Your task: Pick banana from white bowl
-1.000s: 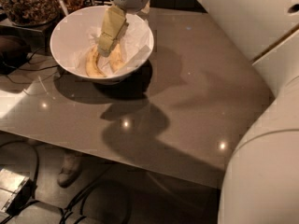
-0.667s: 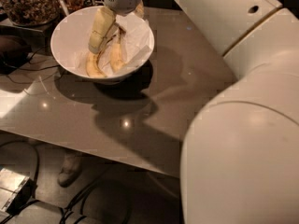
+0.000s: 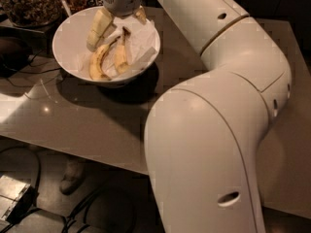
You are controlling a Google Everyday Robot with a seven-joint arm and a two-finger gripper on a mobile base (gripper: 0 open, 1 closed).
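- The arm [image 3: 218, 130] is covering more of the desk [image 3: 87, 125] than a second ago.
- The gripper [image 3: 120, 23] is hovering over the bowl [image 3: 68, 28], fingers [image 3: 98, 29] wide open above the banana [image 3: 121, 57], gripping nothing.

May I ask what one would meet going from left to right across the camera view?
Container of dark bits → thin curved banana → banana → robot arm's bulky elbow. The white bowl spans both bananas and the gripper hangs open above them, so neither has a clear place.
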